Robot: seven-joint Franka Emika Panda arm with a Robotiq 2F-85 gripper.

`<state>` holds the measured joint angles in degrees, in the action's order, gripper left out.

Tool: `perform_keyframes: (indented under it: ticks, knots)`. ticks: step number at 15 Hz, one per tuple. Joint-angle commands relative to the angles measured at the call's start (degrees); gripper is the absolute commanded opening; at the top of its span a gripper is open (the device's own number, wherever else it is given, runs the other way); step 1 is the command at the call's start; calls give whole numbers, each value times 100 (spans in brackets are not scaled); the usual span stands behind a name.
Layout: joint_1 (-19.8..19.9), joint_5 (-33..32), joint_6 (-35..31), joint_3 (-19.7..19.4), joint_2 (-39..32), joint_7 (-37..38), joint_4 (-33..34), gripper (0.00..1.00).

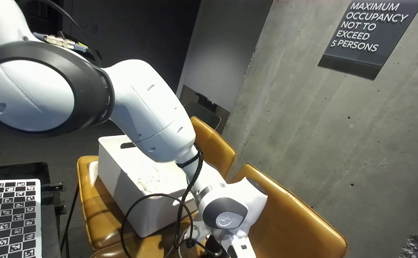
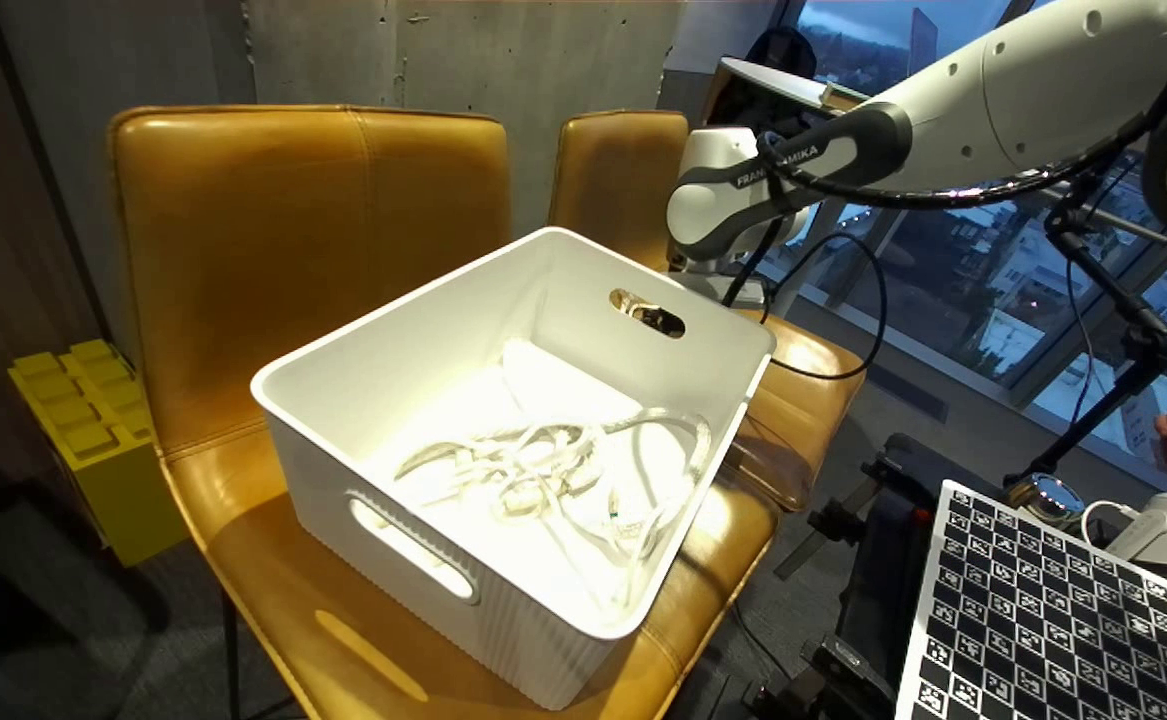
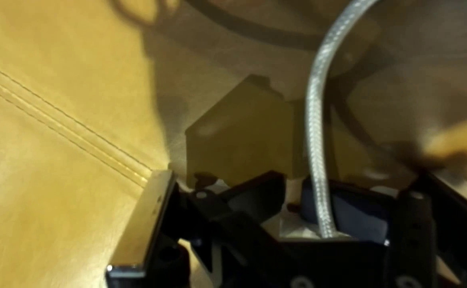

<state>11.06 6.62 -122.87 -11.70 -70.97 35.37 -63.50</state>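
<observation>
My gripper (image 3: 293, 198) is over a tan leather chair seat (image 3: 45, 168) in the wrist view. Its two dark fingers stand partly apart, with a narrow gap between the tips. A silver braided cable (image 3: 316, 132) curves from the top right down across the right finger and vanishes behind the gripper body. I see no pinch on it; contact with the finger is unclear. In an exterior view the hand (image 1: 230, 215) is beside a white box (image 1: 121, 190), with the fingertips cut off below. The white box (image 2: 533, 620) holds tangled white cables (image 2: 553, 465) and hides the fingers.
A black cable loop (image 1: 151, 195) hangs from the arm beside the box. Tan chair backs (image 1: 291, 211) stand near a concrete wall (image 1: 337, 143). A patterned marker board (image 2: 1053, 610) lies nearby. A yellow block (image 2: 93, 430) stands behind the chair.
</observation>
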Motion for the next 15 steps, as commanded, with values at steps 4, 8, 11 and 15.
perform_keyframes:
  ticks: [4, 8, 11, 15]
  knots:
    - [-177, -231, -40, -92, 712, -243, -1040, 0]
    - [-380, -529, 24, -199, 1304, -315, -1632, 0]
    - [-623, -773, 184, -421, 1885, -345, -1870, 0]
    - [-798, -1075, 588, -569, 2604, -307, -1715, 0]
